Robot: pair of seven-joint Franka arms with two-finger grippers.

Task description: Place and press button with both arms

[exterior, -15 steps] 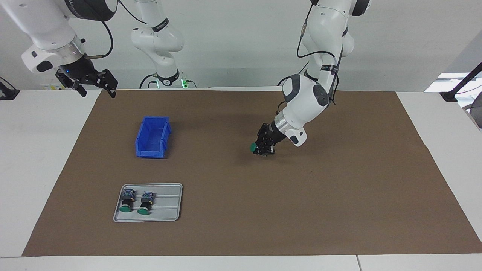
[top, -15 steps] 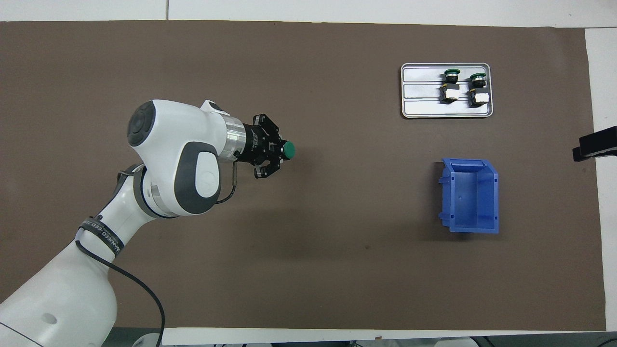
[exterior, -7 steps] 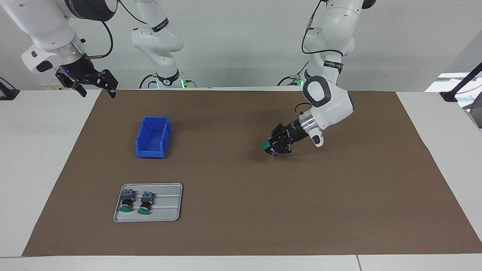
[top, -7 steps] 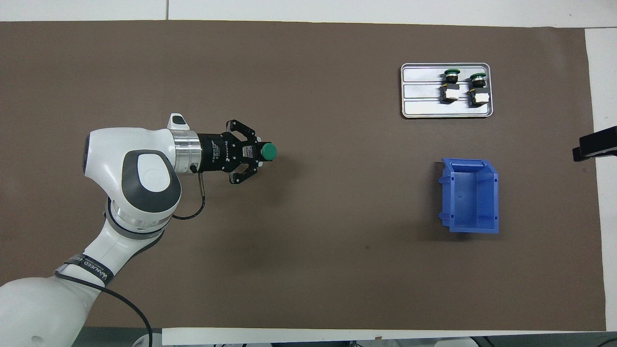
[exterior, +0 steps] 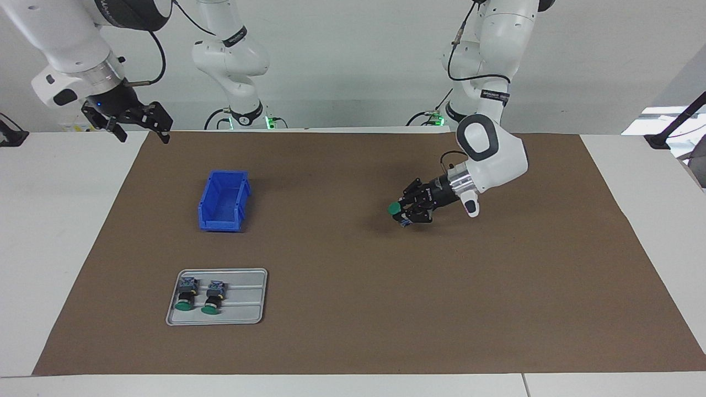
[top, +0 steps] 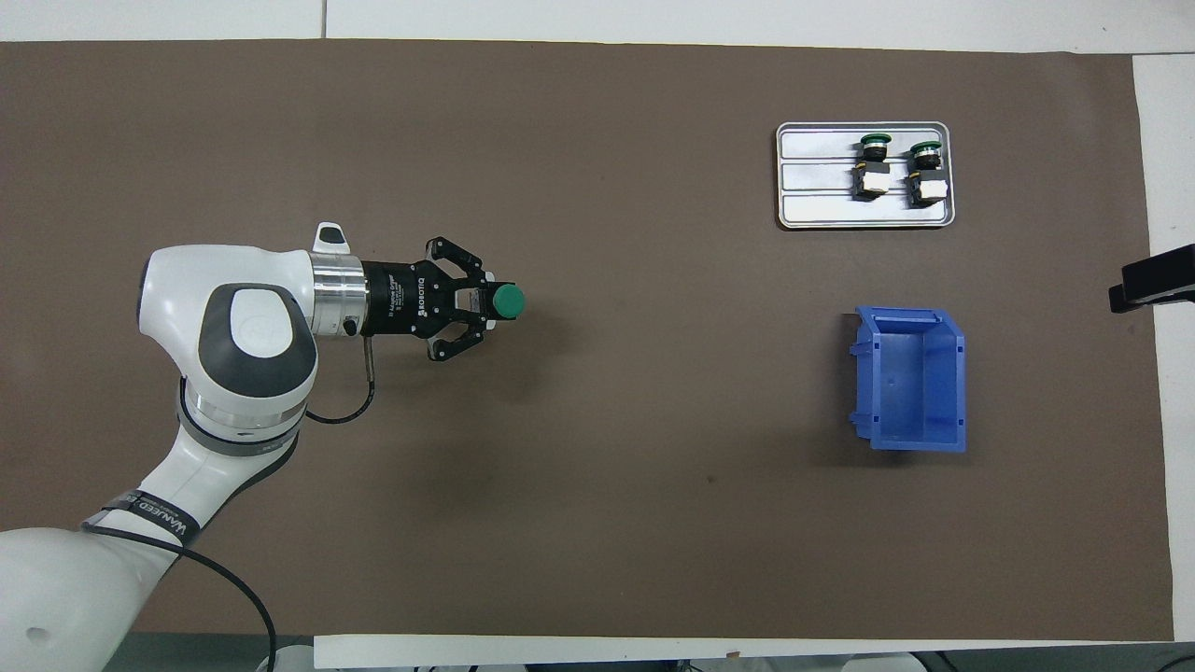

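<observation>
Button [exterior: 393, 208] in left claw [exterior: 406, 212] over open mat [exterior: 386, 309]

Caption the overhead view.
Left gripper holds a green-capped button over the brown mat.

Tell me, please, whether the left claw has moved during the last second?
Yes. In the overhead view the left claw, shut on the button, has drawn away from the blue bin, toward the left arm's end of the table.

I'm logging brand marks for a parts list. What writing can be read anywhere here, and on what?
"ROBOTIQ": white letters on the black body of the left gripper, overhead view.
White lettering on the black band around the left arm: too broken to read.
Nothing readable on the buttons, tray or bin.
</observation>
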